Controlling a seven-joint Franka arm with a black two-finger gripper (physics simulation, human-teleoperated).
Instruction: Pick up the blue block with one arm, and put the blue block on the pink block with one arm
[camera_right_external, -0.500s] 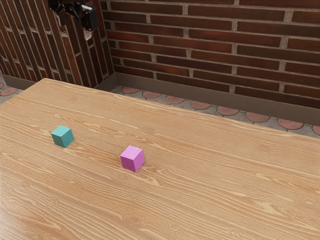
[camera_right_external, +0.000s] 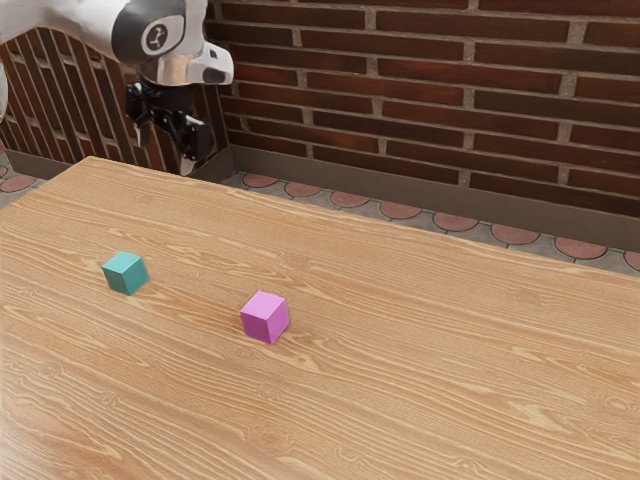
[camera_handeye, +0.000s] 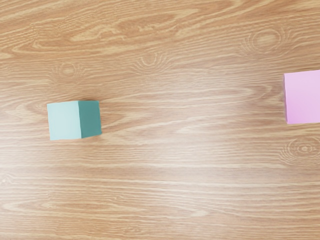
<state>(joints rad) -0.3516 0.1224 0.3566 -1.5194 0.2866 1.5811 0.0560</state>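
My gripper (camera_right_external: 186, 158) hangs above table (camera_right_external: 420, 380) far edge, by brick wall; cannot tell if spread or closed. Blue block (camera_right_external: 125, 272) on table, apart from pink block (camera_right_external: 265, 316), toward exterior view's left.

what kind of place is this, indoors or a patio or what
Hard to say for sure, but it looks like a rendered patio or courtyard corner. A dark red brick wall stands behind, round paving stones run along its foot, and a large wood-grain table fills the foreground.
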